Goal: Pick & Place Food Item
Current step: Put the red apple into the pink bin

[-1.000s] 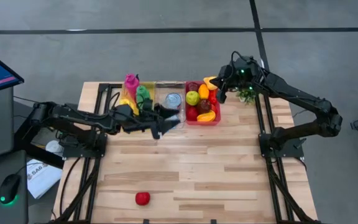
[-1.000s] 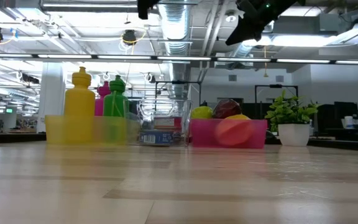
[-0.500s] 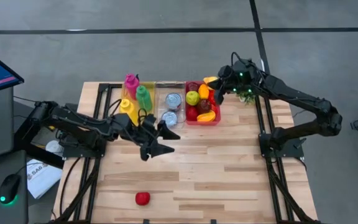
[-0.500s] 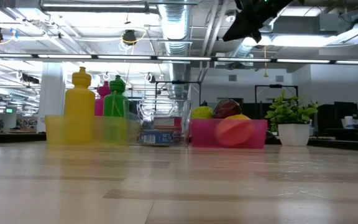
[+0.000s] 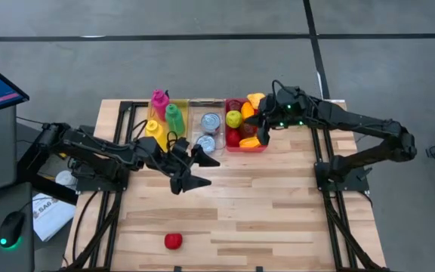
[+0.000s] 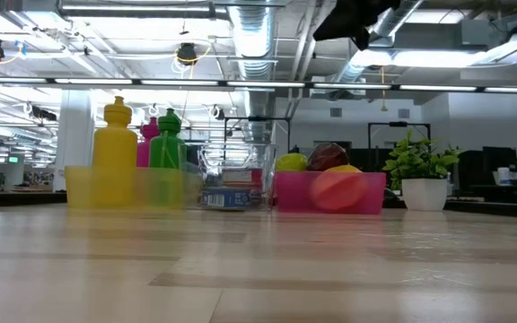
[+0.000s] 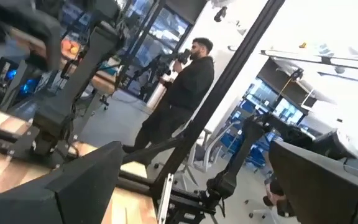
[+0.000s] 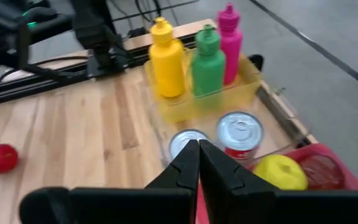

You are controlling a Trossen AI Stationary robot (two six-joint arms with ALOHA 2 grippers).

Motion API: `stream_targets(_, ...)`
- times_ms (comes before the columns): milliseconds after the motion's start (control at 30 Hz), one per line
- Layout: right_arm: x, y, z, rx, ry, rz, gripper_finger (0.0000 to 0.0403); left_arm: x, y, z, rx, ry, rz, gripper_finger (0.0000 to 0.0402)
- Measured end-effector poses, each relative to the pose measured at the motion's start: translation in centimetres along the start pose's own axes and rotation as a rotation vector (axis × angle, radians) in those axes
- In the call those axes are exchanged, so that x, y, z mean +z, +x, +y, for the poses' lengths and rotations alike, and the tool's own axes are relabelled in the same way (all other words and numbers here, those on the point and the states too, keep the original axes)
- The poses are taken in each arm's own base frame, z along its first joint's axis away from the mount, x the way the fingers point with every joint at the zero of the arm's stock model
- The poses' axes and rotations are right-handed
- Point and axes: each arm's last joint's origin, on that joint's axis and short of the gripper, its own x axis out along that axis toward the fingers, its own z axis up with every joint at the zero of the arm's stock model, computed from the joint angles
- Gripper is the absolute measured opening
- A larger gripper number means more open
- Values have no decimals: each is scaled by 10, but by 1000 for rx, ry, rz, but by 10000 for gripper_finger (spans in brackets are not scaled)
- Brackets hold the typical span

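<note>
While the left gripper (image 5: 195,170) hangs wide open and empty over mid-table, the right gripper (image 5: 260,130), pinched shut on nothing, hides part of the red bin (image 5: 238,146); the strawberry (image 5: 173,240) lies well apart.

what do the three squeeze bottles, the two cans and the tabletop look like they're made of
Bottles: probably plastic; matte, solid yellow, green and pink, with moulded nozzle caps.
Cans: metal, judging by shiny silver lids with pressed rings; one has a red label.
Tabletop: wood, likely butcher block; pale glued strips with visible grain.
</note>
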Motion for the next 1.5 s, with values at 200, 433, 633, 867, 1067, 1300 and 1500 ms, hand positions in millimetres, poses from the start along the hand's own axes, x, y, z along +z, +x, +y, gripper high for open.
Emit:
stream_targets(200, -6, 0, 15, 49, -26, 54, 8, 8, 0, -3, 11, 2, -109, 392)
stream_targets(433, -9, -3, 29, 91, -18, 73, 8, 5, -1, -18, 12, -21, -174, 397)
stream_targets(633, -5, -30, 38, 133, -53, -2, 8, -4, -1, -33, 138, 28, -225, 386)
stream_targets(867, -2, -71, 46, 179, -93, -108, 8, -6, 5, -48, 255, 82, -94, 383)
stream_targets(1067, -4, -96, 48, 92, -99, -172, 8, -23, 1, -53, 409, -14, 226, 380)
stream_targets(1300, -4, -102, 46, 40, -93, -196, 8, -53, -15, -55, 529, -211, 480, 379)
stream_targets(1500, -7, -95, 47, 33, -101, -147, 8, -96, -7, -58, 552, -312, 656, 379)
